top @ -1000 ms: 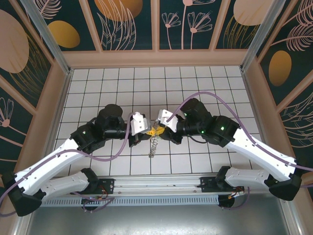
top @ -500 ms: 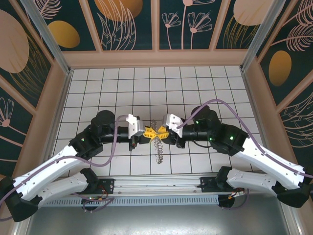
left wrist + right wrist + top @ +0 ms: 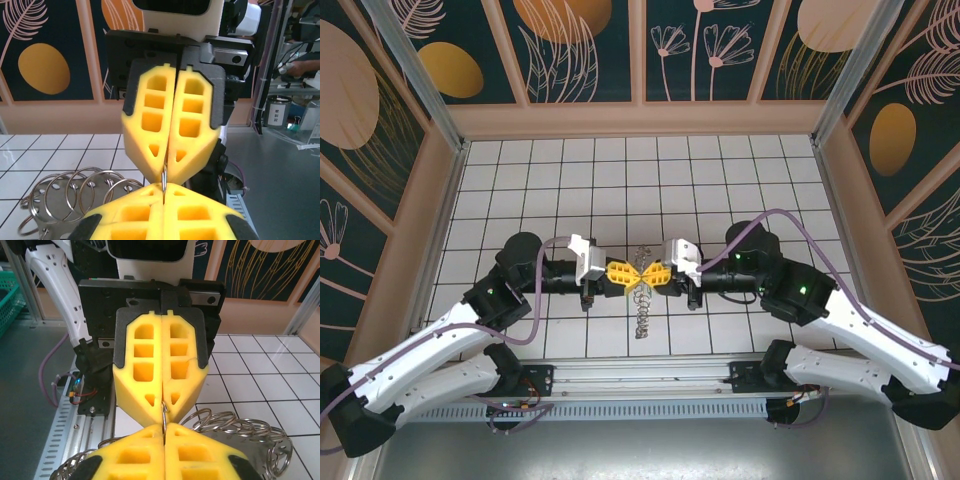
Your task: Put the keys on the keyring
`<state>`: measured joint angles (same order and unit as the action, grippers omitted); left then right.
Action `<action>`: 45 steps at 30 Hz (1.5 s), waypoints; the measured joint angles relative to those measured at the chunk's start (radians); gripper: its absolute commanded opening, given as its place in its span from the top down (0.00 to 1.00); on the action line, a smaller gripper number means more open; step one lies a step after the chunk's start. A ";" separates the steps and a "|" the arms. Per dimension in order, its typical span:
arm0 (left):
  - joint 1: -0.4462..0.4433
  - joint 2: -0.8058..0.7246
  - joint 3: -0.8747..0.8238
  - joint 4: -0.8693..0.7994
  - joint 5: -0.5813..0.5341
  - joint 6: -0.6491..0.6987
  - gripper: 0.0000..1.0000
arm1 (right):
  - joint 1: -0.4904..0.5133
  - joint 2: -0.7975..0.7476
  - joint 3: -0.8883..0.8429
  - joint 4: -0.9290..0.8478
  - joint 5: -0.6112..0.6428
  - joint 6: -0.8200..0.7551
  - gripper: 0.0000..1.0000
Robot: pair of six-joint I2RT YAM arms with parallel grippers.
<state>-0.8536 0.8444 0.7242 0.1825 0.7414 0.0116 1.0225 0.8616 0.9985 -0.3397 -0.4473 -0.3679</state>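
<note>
Left tool [image 3: 632, 274]: pressing together on a silvery wire [image 3: 163, 176], which is showing edge-on between the yellow pads.
Right tool [image 3: 648, 276]: pressing together on the same wire from the opposite side, meeting the left one tip to tip.
Deciding relation: the wire is standing upright between the two tips, with its plane running near to far. Both arms are reaching it equally, so neither is sitting nearer.
Keyring: judging the wire to be part of it. The ring cluster [image 3: 640, 312] is hanging in the air below the tips, with its long axis running near to far.
Keys: flat grey holed pieces [image 3: 52, 192] are hanging under the rings and are likely these, though that is not telling for certain.
Container: a green basket [image 3: 5, 295] is standing off the surface, and its contents are staying hidden.
</note>
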 measured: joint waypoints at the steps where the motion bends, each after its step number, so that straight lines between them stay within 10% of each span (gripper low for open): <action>1: 0.000 0.000 0.000 0.005 0.003 -0.003 1.00 | 0.000 -0.003 0.000 0.001 0.001 -0.004 1.00; 15: 0.010 0.139 0.220 -0.396 -0.150 0.159 0.88 | 0.000 0.121 0.109 -0.168 0.187 -0.060 1.00; 22: 0.011 0.195 0.242 -0.543 -0.208 0.219 1.00 | 0.027 0.203 0.136 -0.264 0.277 -0.080 1.00; 45: 0.008 0.029 0.085 -0.189 0.011 0.085 1.00 | 0.053 0.061 0.079 -0.114 0.106 -0.063 0.84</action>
<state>-0.8452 0.8730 0.8089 -0.0067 0.7521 0.0967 1.0752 0.9222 1.0775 -0.4541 -0.3416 -0.4313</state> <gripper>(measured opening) 0.037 0.160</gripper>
